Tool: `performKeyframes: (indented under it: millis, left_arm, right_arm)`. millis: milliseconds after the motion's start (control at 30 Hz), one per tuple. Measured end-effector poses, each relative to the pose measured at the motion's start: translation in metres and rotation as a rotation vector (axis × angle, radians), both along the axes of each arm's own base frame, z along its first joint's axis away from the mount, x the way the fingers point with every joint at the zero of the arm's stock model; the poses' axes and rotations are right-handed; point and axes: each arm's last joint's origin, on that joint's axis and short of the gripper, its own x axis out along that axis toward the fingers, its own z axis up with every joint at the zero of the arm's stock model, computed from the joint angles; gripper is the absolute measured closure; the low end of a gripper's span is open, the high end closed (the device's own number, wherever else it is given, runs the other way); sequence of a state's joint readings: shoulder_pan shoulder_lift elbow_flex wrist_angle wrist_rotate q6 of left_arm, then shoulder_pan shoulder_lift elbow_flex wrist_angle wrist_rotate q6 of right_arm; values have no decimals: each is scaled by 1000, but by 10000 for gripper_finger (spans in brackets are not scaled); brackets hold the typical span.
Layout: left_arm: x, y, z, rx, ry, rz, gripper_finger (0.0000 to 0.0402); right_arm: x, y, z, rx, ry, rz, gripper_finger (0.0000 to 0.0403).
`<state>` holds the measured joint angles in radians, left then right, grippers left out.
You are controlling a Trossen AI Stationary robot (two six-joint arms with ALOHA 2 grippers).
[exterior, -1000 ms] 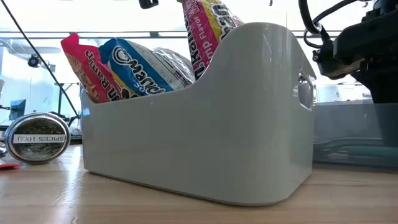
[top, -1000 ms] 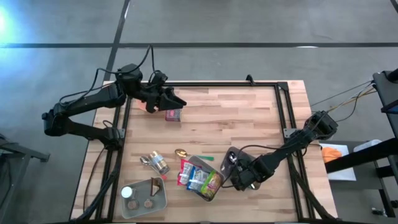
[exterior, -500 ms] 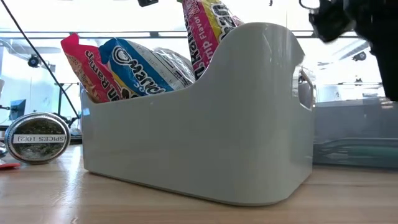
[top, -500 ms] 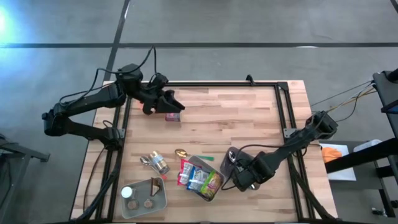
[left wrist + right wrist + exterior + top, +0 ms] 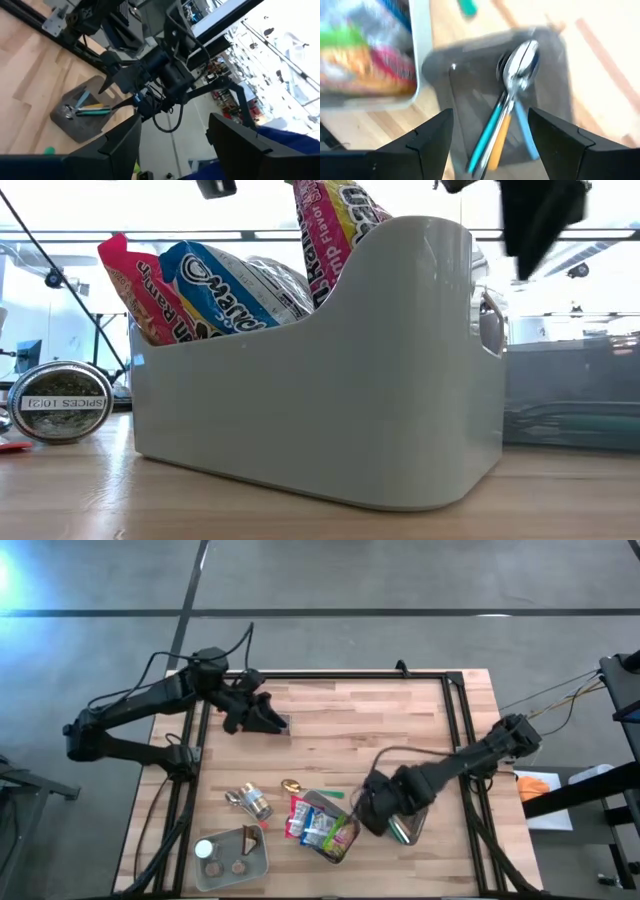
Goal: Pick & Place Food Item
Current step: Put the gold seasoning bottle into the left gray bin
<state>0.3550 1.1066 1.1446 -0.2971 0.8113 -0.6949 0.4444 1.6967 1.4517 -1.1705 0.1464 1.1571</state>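
A white bin [image 5: 345, 848] near the table's front holds several bright food packets [image 5: 318, 825], which lie slanted in it [image 5: 215, 285]. My right gripper [image 5: 372, 812] hangs open above the gap between the bin and a grey tray [image 5: 405, 828]. It points down, and nothing is between its fingers [image 5: 492, 150]. My left gripper [image 5: 265, 720] is at the table's far left, open and nearly level. Its wrist view shows nothing between its fingers [image 5: 175, 152]. Only a sliver of a small dark-red packet [image 5: 285, 724] shows at its tip.
The grey tray [image 5: 470, 95] holds spoons [image 5: 520, 62] with teal and orange handles. A spice jar [image 5: 256, 803] lies left of the bin, with a gold spoon [image 5: 290, 784] beyond it. Another tray [image 5: 232, 852] sits at the front left. The table's middle is bare wood.
My right gripper has risen out of the grey tray and gone toward the bin, leaving the spoons in the tray uncovered. My left gripper has tipped and now covers most of the small dark-red packet that lay beside its tip.
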Motion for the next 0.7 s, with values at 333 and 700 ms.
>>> performKeyframes:
  millis: [333, 700]
  left_arm:
    - [-38, -11, 0, 138, 100, 138, 200]
    - [-64, -19, -38, 287, 504, 33, 244]
  right_arm:
    - [29, -76, 22, 26, -231, 89, 147]
    - [57, -94, 18, 120, -377, 177, 147]
